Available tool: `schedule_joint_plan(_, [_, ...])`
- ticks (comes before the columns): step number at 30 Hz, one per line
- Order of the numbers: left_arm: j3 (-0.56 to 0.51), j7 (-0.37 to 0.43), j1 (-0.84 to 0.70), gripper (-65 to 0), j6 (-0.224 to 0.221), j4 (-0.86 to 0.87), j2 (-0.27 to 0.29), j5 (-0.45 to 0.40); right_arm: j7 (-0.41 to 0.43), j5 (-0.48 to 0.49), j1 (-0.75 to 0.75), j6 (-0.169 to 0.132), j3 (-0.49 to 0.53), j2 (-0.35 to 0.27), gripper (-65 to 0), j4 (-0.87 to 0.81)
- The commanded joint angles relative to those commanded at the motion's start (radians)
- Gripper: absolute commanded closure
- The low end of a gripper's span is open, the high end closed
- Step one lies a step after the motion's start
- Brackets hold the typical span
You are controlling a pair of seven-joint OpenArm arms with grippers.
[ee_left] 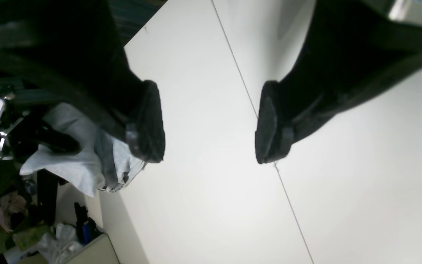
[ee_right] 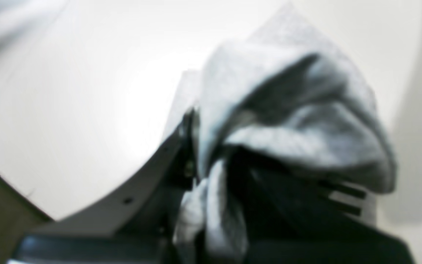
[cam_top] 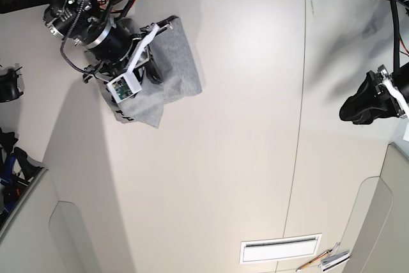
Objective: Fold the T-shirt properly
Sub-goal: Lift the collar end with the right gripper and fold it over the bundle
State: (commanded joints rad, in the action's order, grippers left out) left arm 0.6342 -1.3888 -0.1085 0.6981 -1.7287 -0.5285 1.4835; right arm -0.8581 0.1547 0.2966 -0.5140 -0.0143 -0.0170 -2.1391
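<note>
The light grey T-shirt (cam_top: 172, 71) is a bunched mass at the back left of the white table (cam_top: 223, 158). A bit of black lettering shows at its lower edge. My right gripper (cam_top: 146, 68) is shut on it. In the right wrist view the gripper (ee_right: 203, 172) pinches a blurred wad of grey cloth (ee_right: 288, 110) that drapes over the fingers. My left gripper (cam_top: 351, 108) is open and empty above the table's right side, far from the shirt. In the left wrist view its gripper (ee_left: 209, 124) has the jaws wide apart over bare table, with the T-shirt (ee_left: 79, 165) far off.
A thin seam (cam_top: 299, 126) runs front to back across the table. A white slotted panel (cam_top: 279, 248) and some pens (cam_top: 327, 259) lie near the front right. Boxes and clutter (ee_left: 50, 238) sit on the floor beyond the table edge.
</note>
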Motion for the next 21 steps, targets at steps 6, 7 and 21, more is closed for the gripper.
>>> schedule_joint_plan(6, [0.000, -0.002, 0.000, -42.1, 0.000, 0.000, 0.005, 0.000, 0.038, -0.285, -0.005, 0.190, 0.207, -0.046, 0.0, 0.000])
schedule_joint_plan(7, [0.000, -0.003, 0.000, -42.1, 0.000, 0.000, 0.005, 0.000, 0.039, -0.349, -0.005, 0.231, 0.246, -0.052, 0.0, 0.000])
schedule_joint_plan(21, [0.000, -0.003, 0.000, -42.1, 0.000, 0.000, 0.005, 0.000, -0.028, -0.856, -0.008, 0.519, 0.617, -0.091, 0.0, 0.015])
